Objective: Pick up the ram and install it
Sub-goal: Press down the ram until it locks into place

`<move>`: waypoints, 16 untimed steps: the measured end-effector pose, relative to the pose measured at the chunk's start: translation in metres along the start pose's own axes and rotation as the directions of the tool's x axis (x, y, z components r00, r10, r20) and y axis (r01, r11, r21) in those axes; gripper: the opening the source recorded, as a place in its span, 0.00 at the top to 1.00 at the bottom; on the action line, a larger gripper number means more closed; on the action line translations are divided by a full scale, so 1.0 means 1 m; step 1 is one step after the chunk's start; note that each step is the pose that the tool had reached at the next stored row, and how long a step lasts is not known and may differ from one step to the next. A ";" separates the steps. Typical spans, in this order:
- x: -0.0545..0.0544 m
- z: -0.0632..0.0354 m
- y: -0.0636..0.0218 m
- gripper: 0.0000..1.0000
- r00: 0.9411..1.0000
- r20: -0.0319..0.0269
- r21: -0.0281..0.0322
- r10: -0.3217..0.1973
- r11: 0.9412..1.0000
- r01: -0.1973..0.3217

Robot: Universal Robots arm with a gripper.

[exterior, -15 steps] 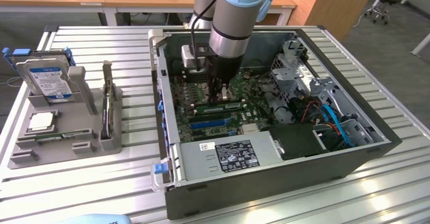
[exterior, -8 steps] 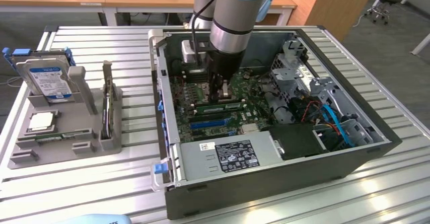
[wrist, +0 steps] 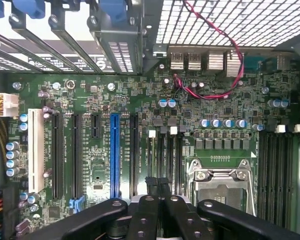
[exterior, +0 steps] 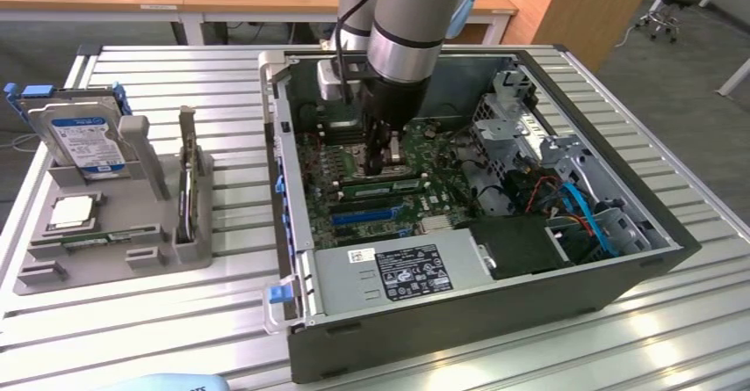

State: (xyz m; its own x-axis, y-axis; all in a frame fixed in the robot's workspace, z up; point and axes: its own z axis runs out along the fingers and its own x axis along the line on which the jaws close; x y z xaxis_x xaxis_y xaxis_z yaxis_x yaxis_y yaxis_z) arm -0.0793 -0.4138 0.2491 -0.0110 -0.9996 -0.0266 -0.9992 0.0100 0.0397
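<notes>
My gripper (exterior: 378,164) reaches down into the open computer case (exterior: 586,272), with its tips low over the motherboard (wrist: 90,105). In the wrist view the gripper (wrist: 157,182) is shut, its dark fingers (wrist: 149,210) pressed together right above the memory slots (wrist: 162,150) beside the processor socket (wrist: 222,187). I see nothing held between the tips. In the exterior view the ram (exterior: 381,184), a long green stick, lies along those slots directly under the fingers. Whether the tips touch it, I cannot tell.
A grey tray (exterior: 153,202) on the exterior view's left holds a blue-labelled hard drive (exterior: 84,141), a silver processor chip (exterior: 73,211), another green stick (exterior: 100,237) and an upright card (exterior: 188,180). Inside the case are a power supply (exterior: 399,272), blue cables (exterior: 586,211) and a drive cage (exterior: 522,119).
</notes>
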 end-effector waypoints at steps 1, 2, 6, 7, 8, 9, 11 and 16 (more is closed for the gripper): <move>0.000 -0.0010 0.0001 0.90 1.000 0.000 0.000 0.000 1.000 0.000; 0.000 -0.0021 0.0001 0.90 1.000 0.000 0.000 0.000 1.000 0.000; 0.000 -0.0037 0.0001 0.90 1.000 0.000 0.000 0.000 1.000 0.000; 0.000 -0.0037 0.0001 0.90 1.000 0.000 0.000 0.000 1.000 0.000; 0.000 -0.0037 0.0001 0.90 1.000 0.000 0.000 0.000 1.000 0.000; 0.000 -0.0038 0.0002 0.90 1.000 -0.001 0.000 0.000 1.000 0.000; 0.000 -0.0038 0.0001 0.90 1.000 -0.001 0.000 0.000 1.000 0.000; 0.000 -0.0040 -0.0059 0.90 1.000 -0.001 0.000 0.000 1.000 0.000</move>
State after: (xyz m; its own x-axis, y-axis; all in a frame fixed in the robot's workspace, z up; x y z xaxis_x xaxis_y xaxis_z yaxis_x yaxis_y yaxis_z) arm -0.0733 -0.4138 0.2529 -0.0110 -0.9996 -0.0260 -0.9992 0.0100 0.0397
